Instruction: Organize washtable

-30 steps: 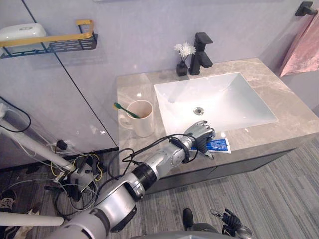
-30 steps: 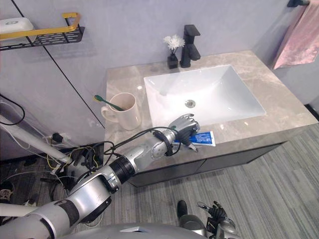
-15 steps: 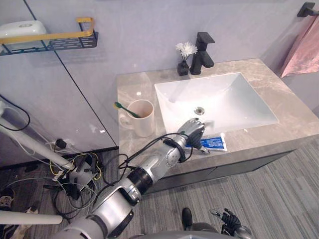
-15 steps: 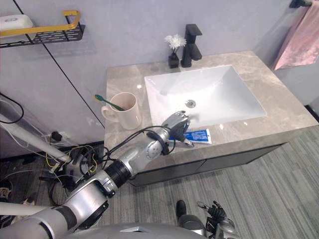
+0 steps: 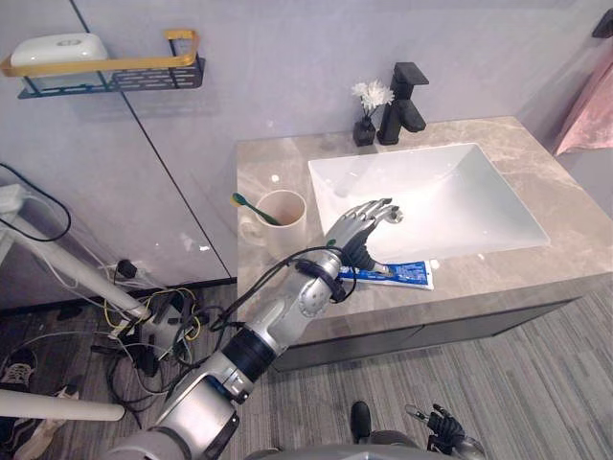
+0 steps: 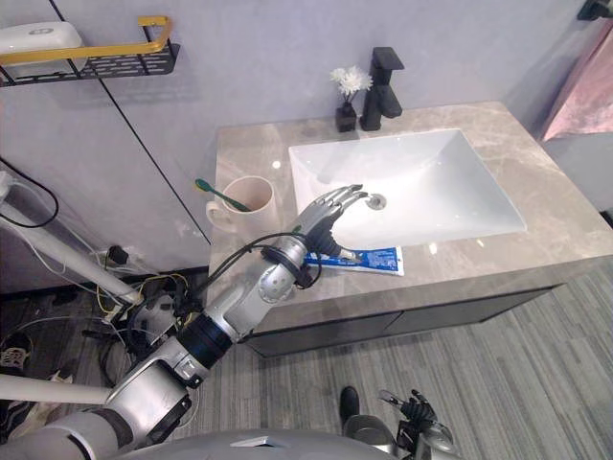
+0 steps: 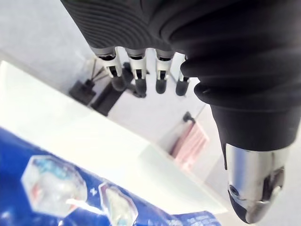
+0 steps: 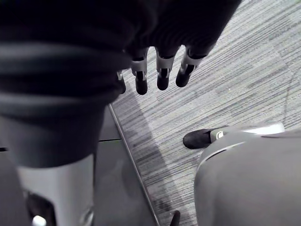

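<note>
Toothpaste tube (image 5: 402, 274) lies flat on the washtable (image 5: 278, 168), just before the sink (image 5: 431, 196). It probably belongs in the cup (image 5: 284, 213) (toothbrush (image 5: 251, 208) inside). Left hand (image 5: 362, 225) hovers above it, fingers relaxed, empty. Right hand (image 8: 162, 70) hangs slack-fingered.

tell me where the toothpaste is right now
In the left eye view the toothpaste lies on the counter in front of the sink, under the left hand and right of the mug.
</note>
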Robot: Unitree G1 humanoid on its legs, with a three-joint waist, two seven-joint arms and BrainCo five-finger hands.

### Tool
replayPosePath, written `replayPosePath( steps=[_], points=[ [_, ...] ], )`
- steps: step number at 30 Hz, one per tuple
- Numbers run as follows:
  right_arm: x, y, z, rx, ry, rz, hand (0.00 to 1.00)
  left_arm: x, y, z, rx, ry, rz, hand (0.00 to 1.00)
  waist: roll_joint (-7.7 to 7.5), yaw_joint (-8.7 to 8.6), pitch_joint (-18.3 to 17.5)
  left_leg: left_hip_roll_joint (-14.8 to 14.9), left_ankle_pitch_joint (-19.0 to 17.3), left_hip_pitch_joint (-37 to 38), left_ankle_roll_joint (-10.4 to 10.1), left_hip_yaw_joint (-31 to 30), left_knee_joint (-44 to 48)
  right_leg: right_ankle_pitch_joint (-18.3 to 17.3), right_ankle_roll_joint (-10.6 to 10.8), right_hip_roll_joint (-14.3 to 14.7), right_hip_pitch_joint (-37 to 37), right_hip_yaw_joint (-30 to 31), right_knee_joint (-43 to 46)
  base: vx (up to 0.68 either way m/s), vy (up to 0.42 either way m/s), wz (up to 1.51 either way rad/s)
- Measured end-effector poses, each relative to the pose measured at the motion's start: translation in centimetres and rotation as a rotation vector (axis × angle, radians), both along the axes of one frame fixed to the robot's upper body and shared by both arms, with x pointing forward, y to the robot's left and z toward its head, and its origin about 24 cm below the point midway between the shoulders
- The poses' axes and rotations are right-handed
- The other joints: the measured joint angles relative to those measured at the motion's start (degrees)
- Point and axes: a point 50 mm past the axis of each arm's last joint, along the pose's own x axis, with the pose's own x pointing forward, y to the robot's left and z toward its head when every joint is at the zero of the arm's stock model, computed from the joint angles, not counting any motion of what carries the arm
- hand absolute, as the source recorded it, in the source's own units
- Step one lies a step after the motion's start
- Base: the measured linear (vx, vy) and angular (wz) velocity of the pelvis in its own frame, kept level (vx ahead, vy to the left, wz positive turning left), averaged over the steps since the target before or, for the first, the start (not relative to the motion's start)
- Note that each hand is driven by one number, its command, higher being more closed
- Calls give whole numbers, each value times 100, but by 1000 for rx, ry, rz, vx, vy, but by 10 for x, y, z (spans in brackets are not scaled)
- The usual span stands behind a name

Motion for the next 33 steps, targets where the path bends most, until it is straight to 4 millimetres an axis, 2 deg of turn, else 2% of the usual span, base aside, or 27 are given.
replayPosePath(
  steps=[4,14,18,21,27,33],
  points=[
    [0,0,0,1,0,3,0,-2,0,-1,-17,10,-10,0,-1,6,-1,-3,0,2,1,-6,6,1,0,-4,8,-3,0,0,0,0],
    [-2,0,0,7,0,-10,0,-22,2,18,-117,-45,-82,0,2,21,-14,-5,7,-9,16,-20,21,3,-2,-9,18,-5,15,0,0,0],
    [-15,-2,-3,7,27,-31,0,-36,-4,35,-171,-90,-162,0,2,183,-100,-27,19,-130,34,-43,108,22,1,-41,-66,2,40,1,0,1],
    [-20,-3,-3,5,38,-32,0,-48,-4,49,-242,-121,-216,0,8,240,-152,-70,64,-203,93,-60,130,47,4,-78,-113,3,41,-45,13,4],
    [-29,-4,-5,3,65,-35,0,-58,1,40,-236,-76,-246,0,8,336,-284,-120,89,-304,120,-72,219,122,15,-150,-166,6,40,-74,12,1],
    [-29,-4,-5,-1,68,-11,0,-58,11,24,-145,-19,-241,0,5,304,-291,-101,61,-281,81,-89,161,99,43,-132,-106,-37,-2,-81,-16,1]
  ],
)
